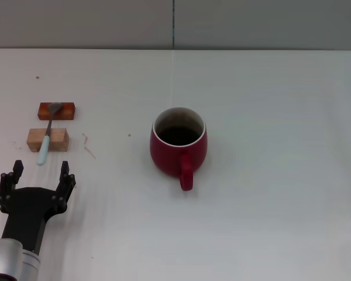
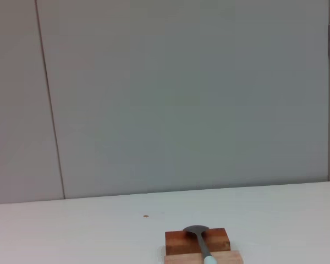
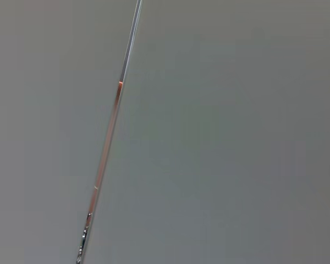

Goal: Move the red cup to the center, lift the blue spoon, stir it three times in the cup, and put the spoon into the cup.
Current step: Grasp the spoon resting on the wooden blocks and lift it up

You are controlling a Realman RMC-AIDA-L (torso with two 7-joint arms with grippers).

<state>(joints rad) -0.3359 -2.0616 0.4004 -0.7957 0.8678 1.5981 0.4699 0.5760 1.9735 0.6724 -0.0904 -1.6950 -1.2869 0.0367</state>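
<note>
Hovering left gripper (image 1: pixel 40 174), fingers spread | blue spoon (image 1: pixel 45 139) on blocks | no legible writing

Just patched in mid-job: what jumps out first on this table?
The red cup stands out near the table's middle, handle toward the robot, inside dark. Far to its left, the blue spoon lies across a dark reddish block and a pale wooden block. The left gripper hangs open just short of the spoon's handle.
</note>
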